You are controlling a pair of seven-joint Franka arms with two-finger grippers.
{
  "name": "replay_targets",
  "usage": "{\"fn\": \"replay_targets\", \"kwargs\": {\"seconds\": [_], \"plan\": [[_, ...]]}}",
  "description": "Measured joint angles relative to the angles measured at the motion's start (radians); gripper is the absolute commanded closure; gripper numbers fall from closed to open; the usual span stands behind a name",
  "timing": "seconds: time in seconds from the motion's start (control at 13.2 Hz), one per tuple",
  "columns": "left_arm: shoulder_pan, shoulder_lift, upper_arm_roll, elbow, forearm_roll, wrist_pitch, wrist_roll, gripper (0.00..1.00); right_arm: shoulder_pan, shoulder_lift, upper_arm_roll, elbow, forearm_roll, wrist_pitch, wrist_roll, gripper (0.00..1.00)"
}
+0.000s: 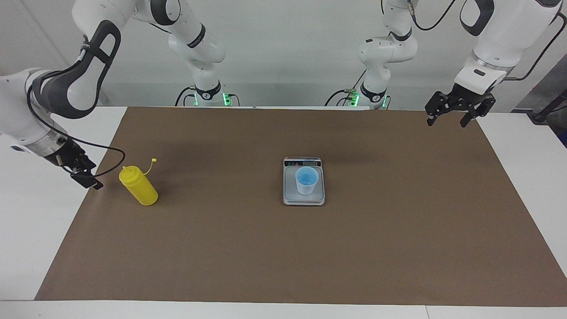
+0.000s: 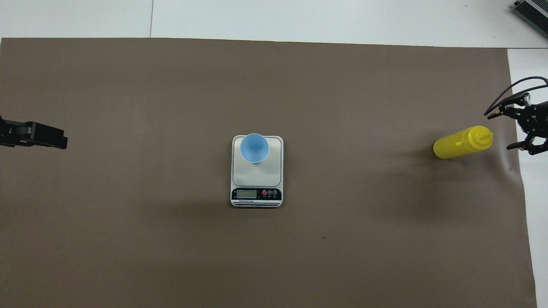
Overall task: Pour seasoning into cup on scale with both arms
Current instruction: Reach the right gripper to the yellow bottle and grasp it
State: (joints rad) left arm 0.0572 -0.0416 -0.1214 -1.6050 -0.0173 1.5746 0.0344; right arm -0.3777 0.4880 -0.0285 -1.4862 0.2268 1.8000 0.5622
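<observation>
One seasoning bottle (image 1: 138, 186), one cup (image 1: 306, 180) and one scale (image 1: 304, 199) are seen on one brown mat (image 1: 283, 248) spread over the table. The scale is placed at the middle of the mat, and the cup is stood upright on its weighing plate. The seasoning is stood upright near the mat's edge at the right arm's end. Two grippers are counted. The right gripper (image 1: 87, 179) is held low just beside the seasoning, jaws apart. The left gripper (image 1: 451, 116) is raised over the mat's edge at the left arm's end, jaws apart and empty.
</observation>
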Motion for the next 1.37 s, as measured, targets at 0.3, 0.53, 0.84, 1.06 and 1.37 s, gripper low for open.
{"fn": "replay_targets", "kwargs": {"seconds": [0.3, 0.53, 0.84, 1.06, 1.37], "plan": [[0.000, 0.004, 0.000, -0.010, 0.000, -0.012, 0.000, 0.00, -0.017, 0.042, 0.003, 0.004, 0.098, -0.076, 0.011, 0.00], [0.000, 0.004, -0.001, -0.013, 0.000, -0.012, -0.020, 0.00, -0.009, 0.043, 0.008, -0.005, 0.161, -0.137, 0.091, 0.00], [0.000, 0.004, -0.001, -0.013, 0.000, -0.012, -0.053, 0.00, -0.003, 0.043, 0.009, -0.039, 0.200, -0.139, 0.128, 0.00], [0.000, 0.004, -0.001, -0.013, 0.000, -0.012, -0.050, 0.00, -0.004, 0.043, 0.009, -0.047, 0.228, -0.135, 0.159, 0.00], [0.000, 0.003, -0.004, -0.011, 0.000, -0.012, -0.048, 0.00, -0.004, 0.043, 0.009, -0.056, 0.253, -0.129, 0.199, 0.99]]}}
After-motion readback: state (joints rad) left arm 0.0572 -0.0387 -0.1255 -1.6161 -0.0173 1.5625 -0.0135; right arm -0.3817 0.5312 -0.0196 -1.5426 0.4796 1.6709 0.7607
